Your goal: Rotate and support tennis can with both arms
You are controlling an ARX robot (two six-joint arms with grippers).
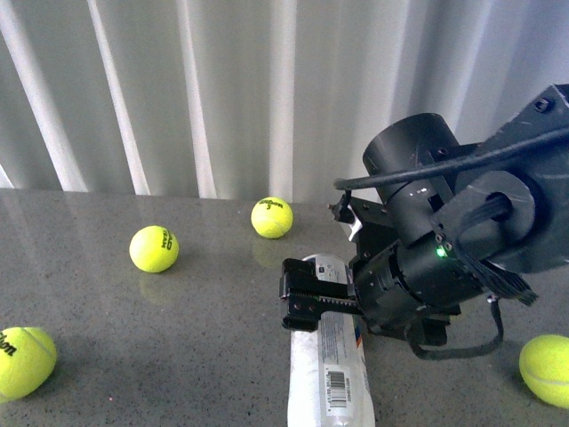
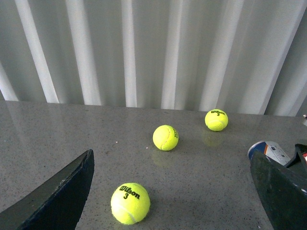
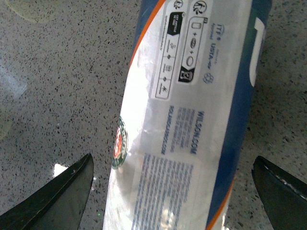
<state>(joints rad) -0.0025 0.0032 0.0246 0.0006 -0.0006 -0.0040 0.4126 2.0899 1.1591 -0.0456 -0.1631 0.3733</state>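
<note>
Bright even light, soft reflections on the glossy table (image 1: 178,356), sharp focus, slight glare on the can label (image 3: 158,158)

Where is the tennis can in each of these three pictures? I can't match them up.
Front view: the tennis can lies at bottom centre, under the right gripper, running off the lower edge.
Left wrist view: only its end shows, at the picture's edge.
Right wrist view: its label fills the middle.
Shared landmark: the grey speckled table.
</note>
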